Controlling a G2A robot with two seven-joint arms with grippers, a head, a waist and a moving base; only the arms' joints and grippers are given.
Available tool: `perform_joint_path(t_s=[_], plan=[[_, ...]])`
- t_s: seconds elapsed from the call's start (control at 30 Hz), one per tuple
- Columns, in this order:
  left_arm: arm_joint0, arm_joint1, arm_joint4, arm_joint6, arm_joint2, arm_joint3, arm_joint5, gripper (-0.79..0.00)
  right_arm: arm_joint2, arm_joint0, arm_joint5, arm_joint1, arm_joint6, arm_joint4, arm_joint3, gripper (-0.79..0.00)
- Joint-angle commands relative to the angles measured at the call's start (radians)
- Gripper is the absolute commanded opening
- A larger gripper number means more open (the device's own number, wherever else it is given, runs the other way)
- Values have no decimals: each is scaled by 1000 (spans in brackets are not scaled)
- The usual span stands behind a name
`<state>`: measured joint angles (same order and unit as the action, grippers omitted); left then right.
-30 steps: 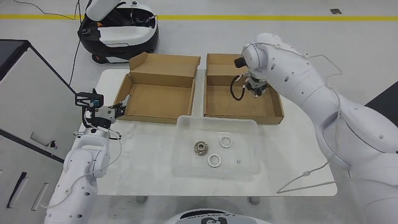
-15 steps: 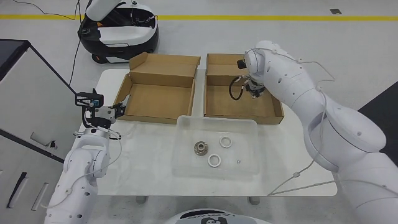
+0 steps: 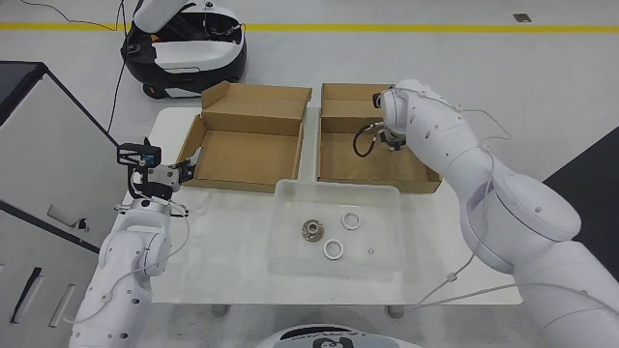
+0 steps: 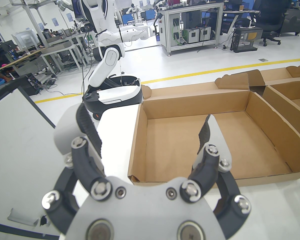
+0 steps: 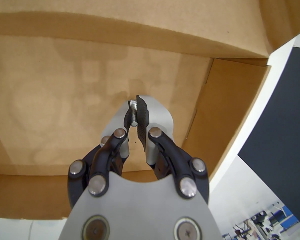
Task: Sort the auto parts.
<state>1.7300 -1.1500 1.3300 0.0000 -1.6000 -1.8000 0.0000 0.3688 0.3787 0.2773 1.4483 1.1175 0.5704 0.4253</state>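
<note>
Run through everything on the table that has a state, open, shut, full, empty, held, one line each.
left tool: open, holding nothing.
right tool: shut on a threaded bolt, over the right box.
left box: flaps open, empty.
right box: flaps open, visible floor bare.
clear bin: no lid, holds a metal hub, two white rings and one small piece.

Threaded bolt (image 5: 133,114): small, silver, pinched between pads of right claw (image 5: 134,106), above floor of right cardboard box (image 3: 338,164).
Left cardboard box (image 3: 247,155): open, flap up, beside right one.
Clear tray (image 3: 290,191): on counter (image 3: 222,242), just in front of boxes.
Tray contents, all apart: grey metal hub (image 3: 311,229); white ring (image 3: 351,219); second white ring (image 3: 335,249); tiny part (image 3: 371,247).
</note>
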Motion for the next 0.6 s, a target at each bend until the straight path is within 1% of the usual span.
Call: perform_joint_path(t_s=[0.0, 0.17, 0.2, 0.23, 0.27, 0.33, 0.37, 0.57], plan=[[0, 0, 0, 0, 0, 0, 0, 0, 6, 2, 0, 3, -13, -2, -9, -785], [0, 0, 0, 0, 0, 0, 0, 0, 17, 9, 0, 12, -36, 0, -24, -776], [0, 0, 0, 0, 0, 0, 0, 0, 19, 9, 1, 14, -37, 0, -26, -486], [0, 0, 0, 0, 0, 0, 0, 0, 21, 10, 3, 15, -38, 1, -27, -403], [0, 0, 0, 0, 0, 0, 0, 0, 23, 11, 3, 17, -38, 1, -28, -160], [0, 0, 0, 0, 0, 0, 0, 0, 27, 12, 2, 20, -39, 3, -31, -18], [0, 0, 0, 0, 0, 0, 0, 0, 29, 13, 1, 21, -40, 4, -33, 0], [0, 0, 0, 0, 0, 0, 0, 0, 56, 1, -7, 24, -55, -12, -43, 0]])
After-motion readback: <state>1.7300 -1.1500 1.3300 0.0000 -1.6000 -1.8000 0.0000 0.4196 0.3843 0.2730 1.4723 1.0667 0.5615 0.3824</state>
